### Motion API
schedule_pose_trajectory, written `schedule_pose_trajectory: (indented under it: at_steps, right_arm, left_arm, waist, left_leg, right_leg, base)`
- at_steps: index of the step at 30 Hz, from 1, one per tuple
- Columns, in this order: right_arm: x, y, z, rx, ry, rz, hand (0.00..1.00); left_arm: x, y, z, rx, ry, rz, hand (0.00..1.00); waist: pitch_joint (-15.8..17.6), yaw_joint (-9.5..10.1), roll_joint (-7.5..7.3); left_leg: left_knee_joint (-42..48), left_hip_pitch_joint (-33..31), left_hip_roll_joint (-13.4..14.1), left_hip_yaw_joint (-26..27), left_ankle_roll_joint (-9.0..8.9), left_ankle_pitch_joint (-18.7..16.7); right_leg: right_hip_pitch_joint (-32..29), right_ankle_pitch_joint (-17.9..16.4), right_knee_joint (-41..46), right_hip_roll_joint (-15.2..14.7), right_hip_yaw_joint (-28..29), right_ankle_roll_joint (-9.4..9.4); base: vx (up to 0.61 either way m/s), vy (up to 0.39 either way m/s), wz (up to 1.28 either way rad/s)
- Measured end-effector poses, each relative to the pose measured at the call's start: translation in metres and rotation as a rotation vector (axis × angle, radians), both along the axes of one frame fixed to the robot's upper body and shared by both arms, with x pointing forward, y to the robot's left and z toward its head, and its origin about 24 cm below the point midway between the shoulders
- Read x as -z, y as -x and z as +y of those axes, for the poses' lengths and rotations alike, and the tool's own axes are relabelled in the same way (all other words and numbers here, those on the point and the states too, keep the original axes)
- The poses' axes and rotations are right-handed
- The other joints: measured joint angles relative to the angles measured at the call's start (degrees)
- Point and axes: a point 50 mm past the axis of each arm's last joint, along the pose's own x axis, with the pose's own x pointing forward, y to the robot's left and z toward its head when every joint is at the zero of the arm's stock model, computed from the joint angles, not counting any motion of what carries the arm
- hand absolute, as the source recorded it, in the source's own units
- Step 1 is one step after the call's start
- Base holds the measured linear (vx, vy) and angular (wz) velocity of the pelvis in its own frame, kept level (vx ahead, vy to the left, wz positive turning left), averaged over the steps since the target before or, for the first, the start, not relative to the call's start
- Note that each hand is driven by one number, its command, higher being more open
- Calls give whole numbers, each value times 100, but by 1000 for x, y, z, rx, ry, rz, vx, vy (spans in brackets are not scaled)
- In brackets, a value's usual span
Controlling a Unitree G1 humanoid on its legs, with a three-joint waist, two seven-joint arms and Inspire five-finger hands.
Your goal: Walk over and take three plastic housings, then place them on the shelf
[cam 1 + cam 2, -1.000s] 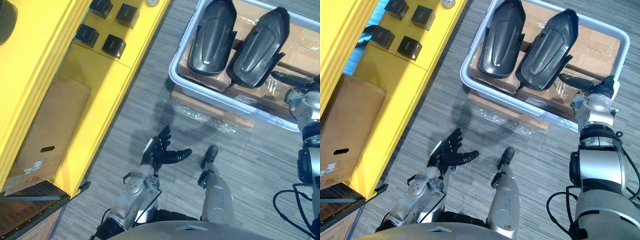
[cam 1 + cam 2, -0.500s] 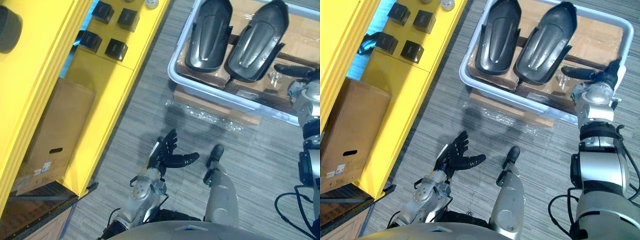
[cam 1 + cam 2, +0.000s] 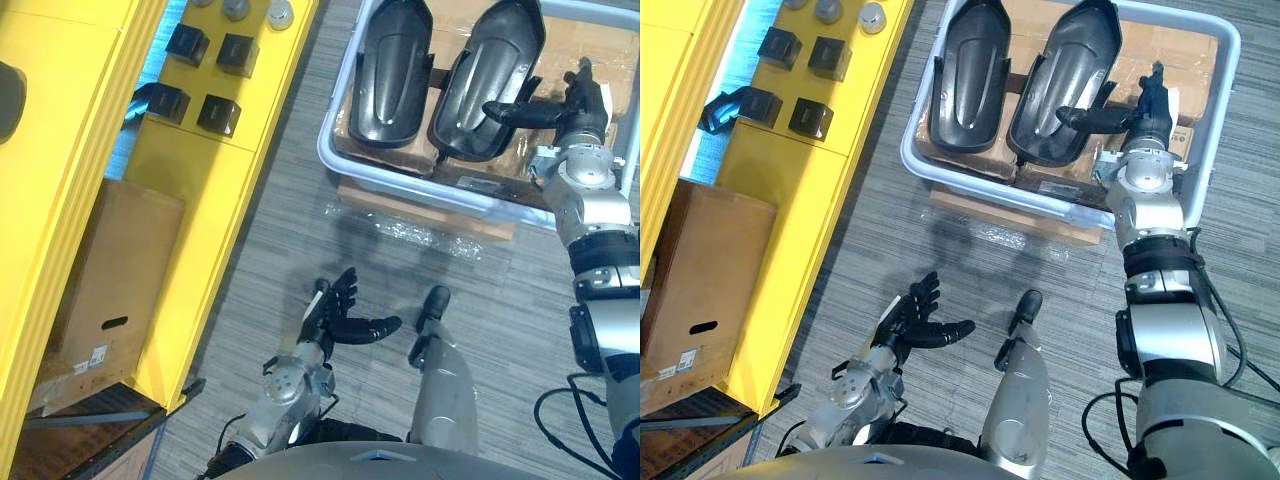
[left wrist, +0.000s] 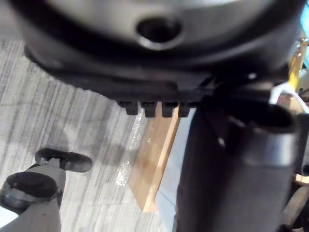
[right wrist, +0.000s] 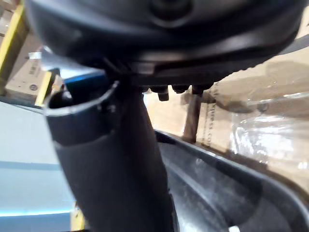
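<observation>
At the left, a yellow shelf (image 3: 200, 180) is seen, on which four black blocks (image 3: 187, 43), what appear to be three grey round caps (image 3: 278, 12) and one cardboard box (image 3: 110, 270) are counted. One housing is partly seen on it. Near the middle, the left hand (image 3: 335, 318) is held over the floor, fingers spread and empty. At the far right, one pale bin (image 3: 328, 130) holds two plastic housings: the left housing (image 3: 390, 70) and the right housing (image 3: 485, 80). The right hand (image 3: 575, 100) is extended over the right housing with thumb and fingers straight, nothing grasped. The pick-up step is judged to be in hand; next, the hand must be lowered and closed round that housing.
</observation>
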Motion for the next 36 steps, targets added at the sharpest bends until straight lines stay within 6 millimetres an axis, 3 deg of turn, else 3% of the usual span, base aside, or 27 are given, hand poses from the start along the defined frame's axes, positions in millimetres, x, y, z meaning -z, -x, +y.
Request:
schedule_pose_trajectory:
  at_steps: [4,7,8,12,18,25,28,32,36]
  right_arm:
    - [-6,3,-17,89,7,24,100]
    - [-4,3,-22,129,12,54,100]
    - [-3,3,-22,137,15,73,0]
    - [-10,8,-33,195,98,116,0]
    - [-21,25,-63,312,74,210,0]
    - [-8,42,-88,450,71,308,0]
    - [-1,42,-88,467,65,338,0]
    - [27,39,-79,467,13,403,0]
    - [32,34,-71,443,89,406,0]
  left_arm:
    - [2,3,-23,88,4,10,100]
    - [4,3,-30,112,-1,17,100]
    - [6,5,-30,117,-7,27,100]
    - [15,9,-29,102,-30,66,100]
    - [16,7,-28,92,-20,80,100]
    - [13,5,-27,91,-10,55,100]
    - [14,5,-27,95,-13,54,100]
    - [14,13,-18,81,-10,49,100]
    - [6,12,-10,45,13,17,100]
  waist:
    - [-154,125,227]
    - [-225,206,329]
    - [-270,247,391]
    - [-352,297,505]
    - [-386,371,553]
    - [-445,377,632]
    - [-458,364,650]
    - [-449,295,638]
    - [-443,196,629]
  left_leg:
    - [12,-6,-115,-123,-12,-36]
    - [61,-37,-170,-162,4,-57]
    - [86,-66,-173,-172,33,-111]
    - [59,-192,-274,-283,27,-117]
    - [-15,-178,-298,-333,3,-21]
    - [-219,80,-363,-501,-37,77]
    - [-223,130,-363,-566,-38,77]
    - [-311,381,-378,-612,-46,69]
    - [-338,507,-370,-597,-44,68]
  right_leg:
    - [-39,-54,138,-104,-27,13]
    - [-116,-171,322,-181,-32,-3]
    - [-147,-190,359,-189,-35,-12]
    - [-241,-198,362,-291,-162,-2]
    - [-240,-237,472,-343,-245,-9]
    - [-98,-545,819,-469,-419,50]
    - [-2,-619,867,-480,-508,52]
    - [272,-685,854,-503,-584,71]
    - [391,-694,850,-504,-587,75]
  base:
    - [-4,59,4]
    - [-61,60,7]
    - [-61,46,6]
    - [-39,46,10]
    - [30,37,6]
    - [68,10,16]
    - [45,14,13]
    - [31,27,11]
    - [2,23,0]
